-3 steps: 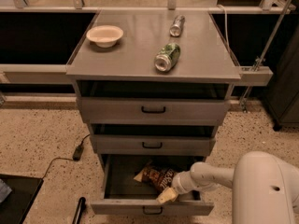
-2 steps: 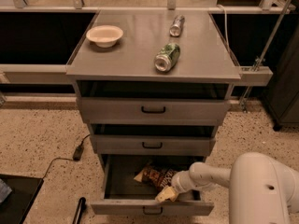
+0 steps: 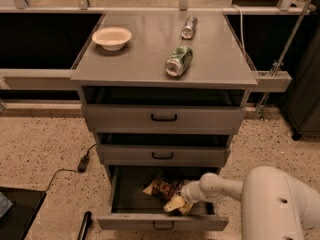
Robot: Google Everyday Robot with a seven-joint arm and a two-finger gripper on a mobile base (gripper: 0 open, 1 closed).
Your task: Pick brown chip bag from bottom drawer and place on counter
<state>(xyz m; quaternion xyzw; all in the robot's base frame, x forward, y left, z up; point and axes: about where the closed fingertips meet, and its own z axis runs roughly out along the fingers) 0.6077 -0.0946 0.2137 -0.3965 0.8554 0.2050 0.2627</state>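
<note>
The bottom drawer (image 3: 162, 222) of the grey cabinet stands pulled open, dark inside. The brown chip bag (image 3: 162, 187) lies in it, towards the back middle, with tan corners showing. My gripper (image 3: 176, 204) reaches into the drawer from the right on a white arm. Its pale tip sits at the bag's front right edge, low in the drawer. The counter (image 3: 145, 54) is the cabinet's flat grey top, above the three drawers.
On the counter lie a green can (image 3: 179, 60) on its side, a silver can (image 3: 188, 27) behind it and a white bowl (image 3: 112, 37) at the left. A black cable (image 3: 75, 166) runs over the speckled floor at the left. My white arm body (image 3: 280, 204) fills the lower right.
The gripper has shifted slightly left and lower in the drawer, closer against the bag. The bag has not moved.
</note>
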